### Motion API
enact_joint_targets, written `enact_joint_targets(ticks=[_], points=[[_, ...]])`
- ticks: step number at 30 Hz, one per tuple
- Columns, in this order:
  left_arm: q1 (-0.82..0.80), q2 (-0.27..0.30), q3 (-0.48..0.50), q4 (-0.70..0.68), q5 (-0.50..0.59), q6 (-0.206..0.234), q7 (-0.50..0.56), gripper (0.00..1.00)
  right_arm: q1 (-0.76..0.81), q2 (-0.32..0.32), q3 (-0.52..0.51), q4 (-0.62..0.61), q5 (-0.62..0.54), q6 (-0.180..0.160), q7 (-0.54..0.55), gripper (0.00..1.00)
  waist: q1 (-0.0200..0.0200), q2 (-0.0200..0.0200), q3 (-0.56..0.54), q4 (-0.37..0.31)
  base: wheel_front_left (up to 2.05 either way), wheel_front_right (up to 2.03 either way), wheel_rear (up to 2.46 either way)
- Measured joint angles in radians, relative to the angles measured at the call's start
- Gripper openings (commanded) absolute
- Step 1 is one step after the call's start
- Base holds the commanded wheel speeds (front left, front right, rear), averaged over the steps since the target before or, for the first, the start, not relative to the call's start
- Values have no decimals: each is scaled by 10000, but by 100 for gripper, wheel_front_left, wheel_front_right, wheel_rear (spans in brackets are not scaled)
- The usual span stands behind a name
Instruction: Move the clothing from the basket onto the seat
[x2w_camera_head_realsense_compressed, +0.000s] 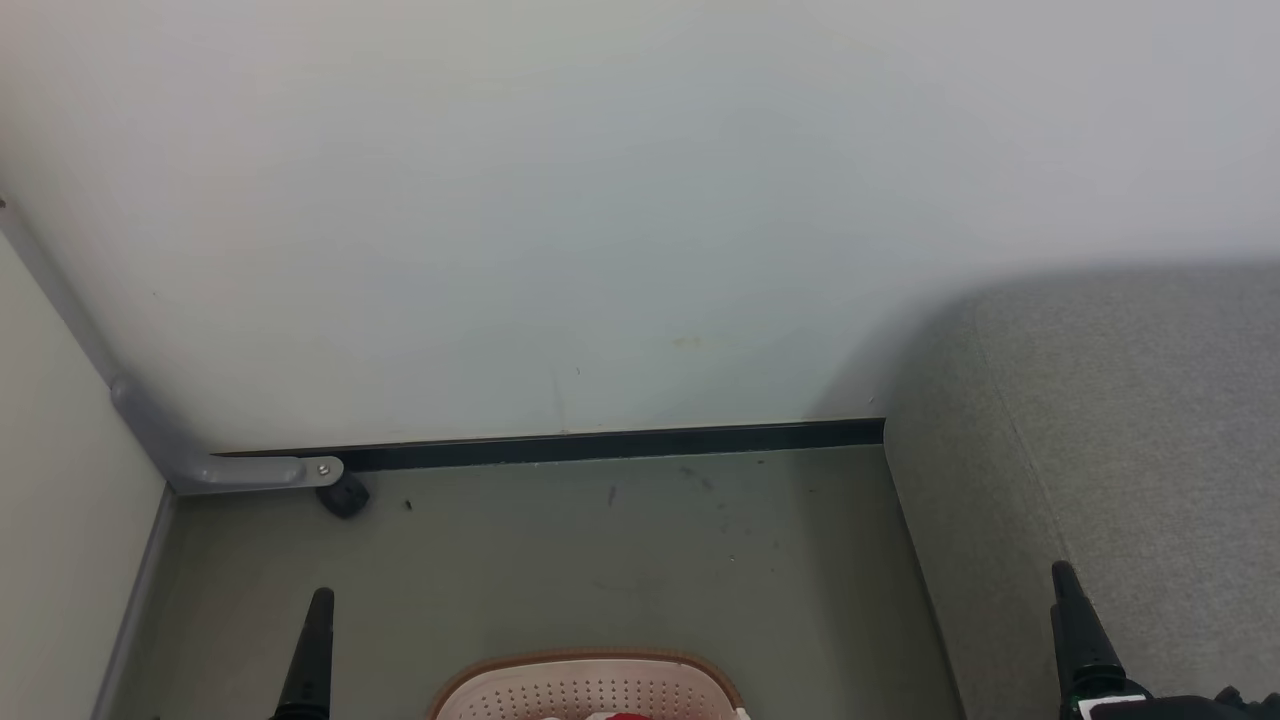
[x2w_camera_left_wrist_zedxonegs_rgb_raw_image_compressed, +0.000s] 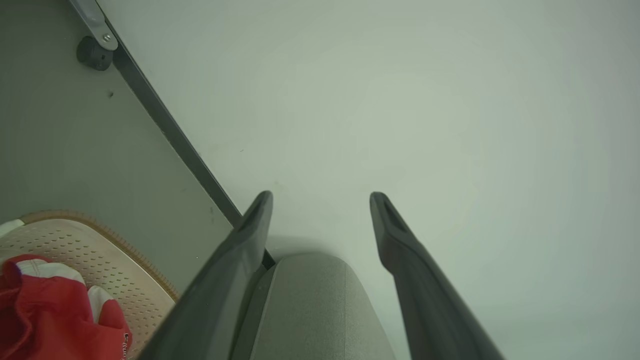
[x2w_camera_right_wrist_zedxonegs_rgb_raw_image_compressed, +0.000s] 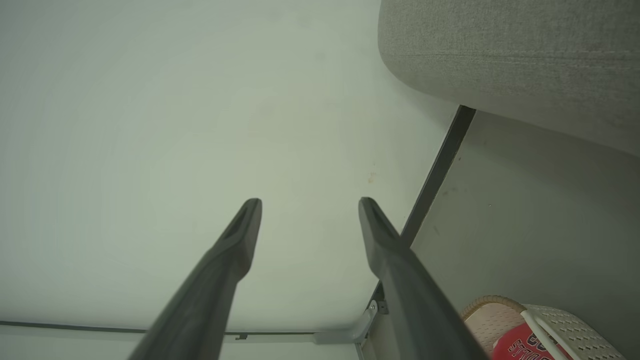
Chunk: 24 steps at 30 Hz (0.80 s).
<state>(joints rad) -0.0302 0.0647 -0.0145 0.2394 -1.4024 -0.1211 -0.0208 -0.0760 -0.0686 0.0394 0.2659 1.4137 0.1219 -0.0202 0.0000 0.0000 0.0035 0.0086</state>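
From the left wrist, the left gripper (x2w_camera_left_wrist_zedxonegs_rgb_raw_image_compressed: 321, 197) has its two dark fingers spread wide with nothing between them, aimed at the pale wall (x2w_camera_left_wrist_zedxonegs_rgb_raw_image_compressed: 425, 125). Beyond its fingers lies a rounded corner of the grey seat (x2w_camera_left_wrist_zedxonegs_rgb_raw_image_compressed: 310, 300). The cream basket (x2w_camera_left_wrist_zedxonegs_rgb_raw_image_compressed: 115, 260) stands on the grey-green floor (x2w_camera_left_wrist_zedxonegs_rgb_raw_image_compressed: 60, 140), and the clothing (x2w_camera_left_wrist_zedxonegs_rgb_raw_image_compressed: 45, 310), red with white trim, is bunched inside it. A dark skirting strip (x2w_camera_left_wrist_zedxonegs_rgb_raw_image_compressed: 170, 130) runs along the foot of the wall to a grey bracket (x2w_camera_left_wrist_zedxonegs_rgb_raw_image_compressed: 95, 20) with a small black knob (x2w_camera_left_wrist_zedxonegs_rgb_raw_image_compressed: 93, 53) beside it. From the right wrist, the right gripper (x2w_camera_right_wrist_zedxonegs_rgb_raw_image_compressed: 310, 202) is likewise spread and empty, pointing at the wall. The seat (x2w_camera_right_wrist_zedxonegs_rgb_raw_image_compressed: 500, 50) overhangs the floor, and a corner of the basket (x2w_camera_right_wrist_zedxonegs_rgb_raw_image_compressed: 575, 320) shows red cloth with white lettering (x2w_camera_right_wrist_zedxonegs_rgb_raw_image_compressed: 520, 345) inside, crossed by a thin white band. From the head, one dark finger of each gripper rises at the near edge, the left one (x2w_camera_head_realsense_compressed: 315, 640) over the floor and the right one (x2w_camera_head_realsense_compressed: 1075, 620) over the seat (x2w_camera_head_realsense_compressed: 1120, 450), which fills the right side. The basket's brown-rimmed far end (x2w_camera_head_realsense_compressed: 590, 685) sits on the floor at the near centre, between the two fingers and apart from the seat, with a sliver of red (x2w_camera_head_realsense_compressed: 625, 716) inside it. The bracket (x2w_camera_head_realsense_compressed: 230, 470) lies in the far left corner.
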Motion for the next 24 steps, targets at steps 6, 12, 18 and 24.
enact_joint_targets(ticks=[6, 12, 18, 24], points=[[0, 240, -299, -173, 1189, 196, -234, 100, -173, -192, 439, -73, -817, 0, -215, 100, 0, 0, 4, 6, 0, 0, 0], [0, 374, -564, -293, 2203, 389, -441, 100, -197, -324, 782, -153, -1421, -8, -443, 100, 0, 0, 15, 1, 0, 0, 0], [-2, 541, -771, -468, 3252, 612, -698, 100, -440, -698, 1206, -94, -2667, -353, -677, 100, 0, 0, 21, 10, 0, 0, 0], [-3, 629, -1018, -619, 4376, 867, -886, 100, -629, -1080, 1822, -86, -4069, -669, -884, 100, 0, 0, 9, 29, 0, 0, 0]])
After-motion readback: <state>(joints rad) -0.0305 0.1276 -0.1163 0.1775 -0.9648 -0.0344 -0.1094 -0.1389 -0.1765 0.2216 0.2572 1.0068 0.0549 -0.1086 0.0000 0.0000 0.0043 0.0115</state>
